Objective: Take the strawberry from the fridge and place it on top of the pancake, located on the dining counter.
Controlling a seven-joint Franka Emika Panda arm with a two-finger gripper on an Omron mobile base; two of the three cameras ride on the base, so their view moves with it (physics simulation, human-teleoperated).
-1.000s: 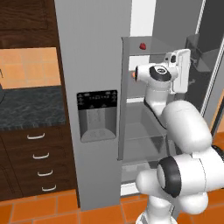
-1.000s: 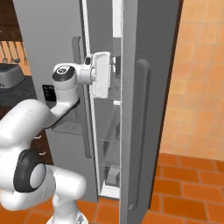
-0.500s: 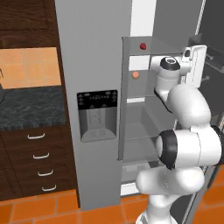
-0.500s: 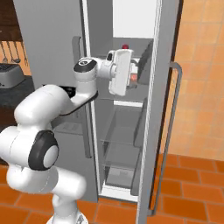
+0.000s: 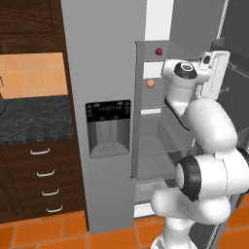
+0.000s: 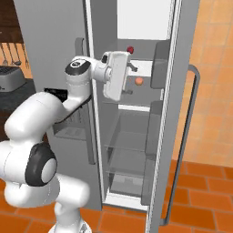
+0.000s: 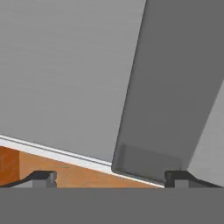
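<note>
Swung further right since a second ago, the arm now fronts the open fridge (image 5: pixel 107 73). Right base view: strawberry (image 6: pixel 130 49) sits on the top shelf, tiny, soft; pinch its sides gently. Hand view: claw (image 7: pixel 111 177) fingers spread, empty.

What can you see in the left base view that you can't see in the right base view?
Left base view's own: dark wood drawers with pale handles beside the fridge. Right base view's own: the open door's long handle, hanging utensils and a grey appliance at far left. Both share: the open fridge, the strawberry on a high shelf, the small orange fruit one shelf lower, and the white arm in front.
</note>
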